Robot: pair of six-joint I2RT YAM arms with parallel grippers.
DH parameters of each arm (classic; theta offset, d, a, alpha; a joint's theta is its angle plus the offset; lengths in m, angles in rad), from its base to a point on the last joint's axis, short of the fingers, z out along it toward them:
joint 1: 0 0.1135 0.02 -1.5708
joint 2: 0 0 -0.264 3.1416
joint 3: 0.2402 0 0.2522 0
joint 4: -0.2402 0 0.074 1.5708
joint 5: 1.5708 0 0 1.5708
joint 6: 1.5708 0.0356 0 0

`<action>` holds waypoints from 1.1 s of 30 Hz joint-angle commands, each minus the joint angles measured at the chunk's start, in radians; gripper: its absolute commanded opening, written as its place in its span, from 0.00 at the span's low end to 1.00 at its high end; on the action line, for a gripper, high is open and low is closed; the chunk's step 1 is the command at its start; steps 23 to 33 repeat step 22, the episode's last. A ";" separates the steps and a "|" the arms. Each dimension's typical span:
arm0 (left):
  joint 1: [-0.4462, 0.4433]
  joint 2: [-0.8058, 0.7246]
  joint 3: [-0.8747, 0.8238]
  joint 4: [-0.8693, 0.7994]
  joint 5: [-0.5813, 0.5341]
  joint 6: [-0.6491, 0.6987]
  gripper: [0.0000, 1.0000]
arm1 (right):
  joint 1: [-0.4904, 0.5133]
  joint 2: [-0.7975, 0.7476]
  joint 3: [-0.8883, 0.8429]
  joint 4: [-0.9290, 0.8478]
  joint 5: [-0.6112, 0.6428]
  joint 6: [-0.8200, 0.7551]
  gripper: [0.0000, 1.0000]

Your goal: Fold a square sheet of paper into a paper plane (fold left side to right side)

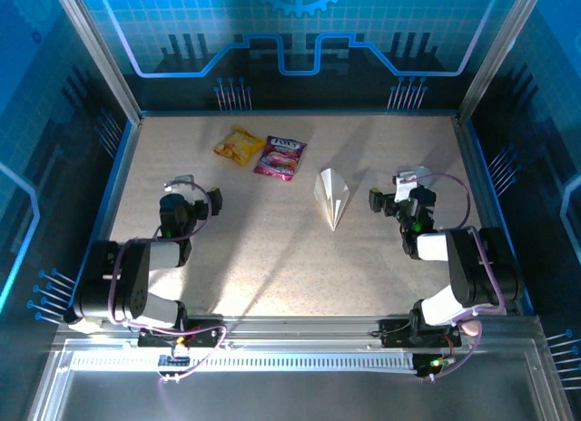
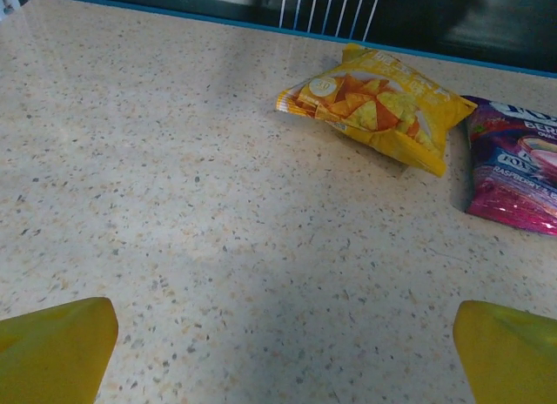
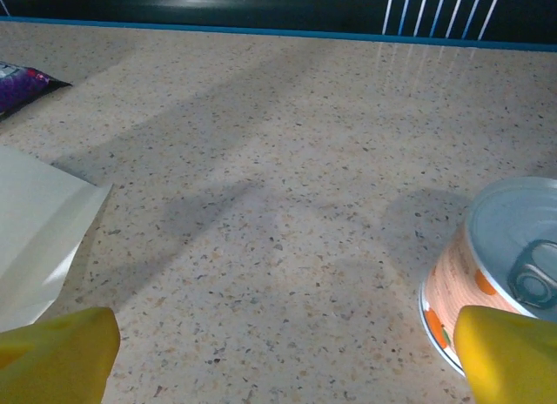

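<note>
Presently, status: we judge the folding done; the paper plane (image 1: 332,196) lies creased and pointed, right of the desk's (image 1: 272,276) centre.
Left fingers (image 2: 52,352): spread wide, empty, facing the yellow packet (image 2: 374,108).
Right fingers (image 3: 57,352): spread wide, empty, near the plane's edge.
Advice: we would keep both arms clear, lest a finger drag the plane.

Our left arm (image 1: 127,280) and right arm (image 1: 467,271) pair chunky black joints with white shells; thin, pale lilac cables (image 1: 460,200) loop along them. Our left gripper (image 2: 283,356) and right gripper (image 3: 283,356) end in blunt, rounded, bright yellow fingertips (image 2: 54,347).
</note>
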State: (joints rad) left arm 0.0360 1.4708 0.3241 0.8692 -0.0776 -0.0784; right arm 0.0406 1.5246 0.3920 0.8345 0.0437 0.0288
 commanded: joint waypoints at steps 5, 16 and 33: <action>0.015 0.085 0.031 0.107 0.077 0.024 1.00 | 0.026 0.007 0.022 0.020 0.036 -0.040 0.99; 0.013 0.089 0.039 0.096 0.117 0.044 1.00 | 0.025 0.008 0.024 0.018 0.035 -0.039 0.99; 0.013 0.089 0.039 0.095 0.117 0.044 1.00 | 0.024 0.008 0.023 0.018 0.033 -0.039 0.99</action>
